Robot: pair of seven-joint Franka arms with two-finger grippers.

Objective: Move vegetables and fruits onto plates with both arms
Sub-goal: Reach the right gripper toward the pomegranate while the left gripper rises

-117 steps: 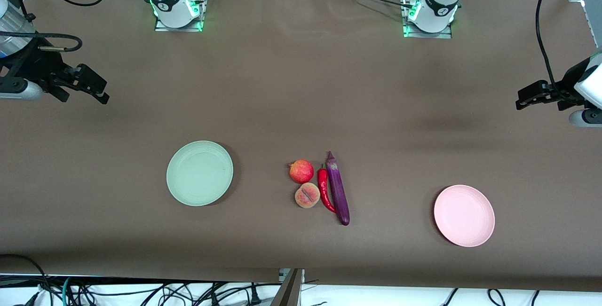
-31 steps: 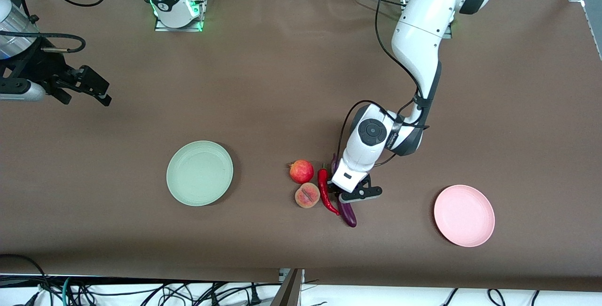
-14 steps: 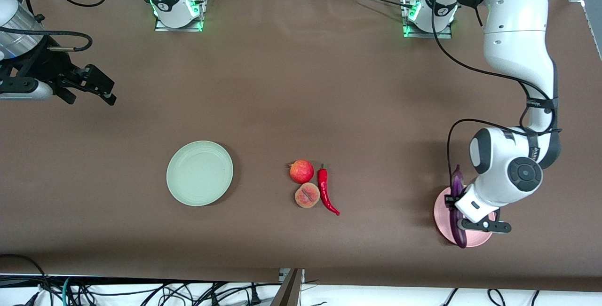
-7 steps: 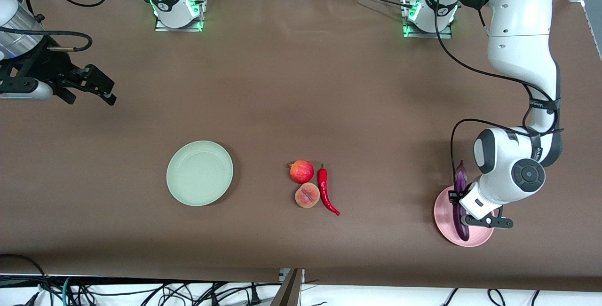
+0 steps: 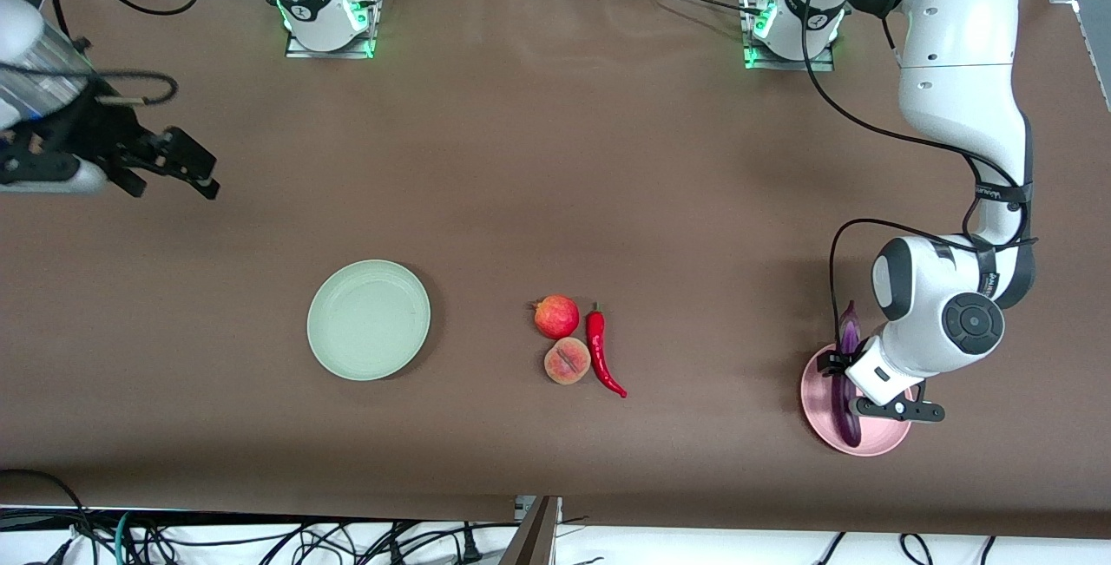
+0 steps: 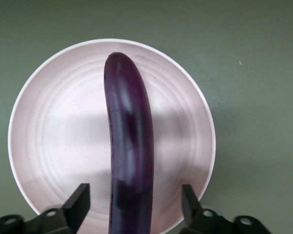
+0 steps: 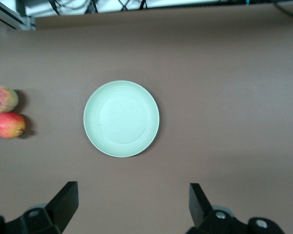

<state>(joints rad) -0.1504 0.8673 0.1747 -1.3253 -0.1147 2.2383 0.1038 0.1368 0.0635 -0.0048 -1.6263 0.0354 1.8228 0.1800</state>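
Left gripper (image 6: 132, 207) fingers spread over eggplant (image 6: 129, 146) on pink plate (image 6: 53, 126); right gripper (image 7: 132, 202) fingers spread, waiting.

A robotics lab: bolted arm bases (image 5: 328, 18); loose cables (image 5: 260, 539).

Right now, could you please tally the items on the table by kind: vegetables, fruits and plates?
Vegetables: 2, eggplant, chili pepper
Fruits: 2, pomegranate, peach
Plates: 2, green plate, pink plate
Total: 6
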